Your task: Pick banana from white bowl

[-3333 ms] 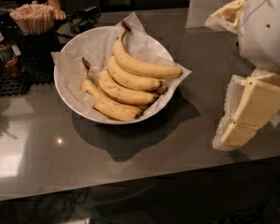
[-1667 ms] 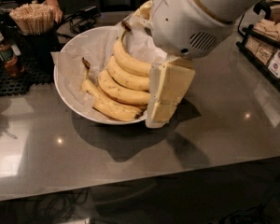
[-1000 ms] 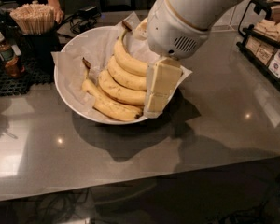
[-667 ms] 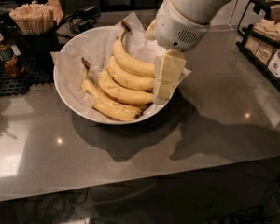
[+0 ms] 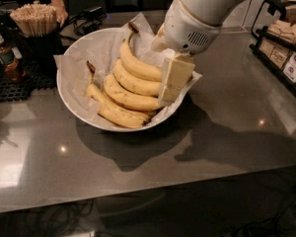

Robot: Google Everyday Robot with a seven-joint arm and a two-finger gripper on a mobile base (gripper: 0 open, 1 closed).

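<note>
The white bowl (image 5: 68,98) stands on the grey counter, lined with crinkled white paper and holding several yellow bananas. The banana (image 5: 137,64) is the top one, strongly curved, with a long stem pointing to the far rim and ending in a dark tip. Shorter bananas (image 5: 128,95) lie below it. My gripper (image 5: 167,97) hangs from the white arm over the bowl's right side, pointing down at the bananas' right ends. It hides the right end of the banana. Nothing is lifted.
A cup of wooden stir sticks (image 5: 35,18) and a brown bottle (image 5: 5,57) stand on a black mat at the far left. A person's hand (image 5: 60,14) is behind them. A black rack with packets (image 5: 286,53) stands at the right edge.
My arm swung in from the right, over the bowl. The gripper then came down at the bowl's right side. The bananas have not moved.
</note>
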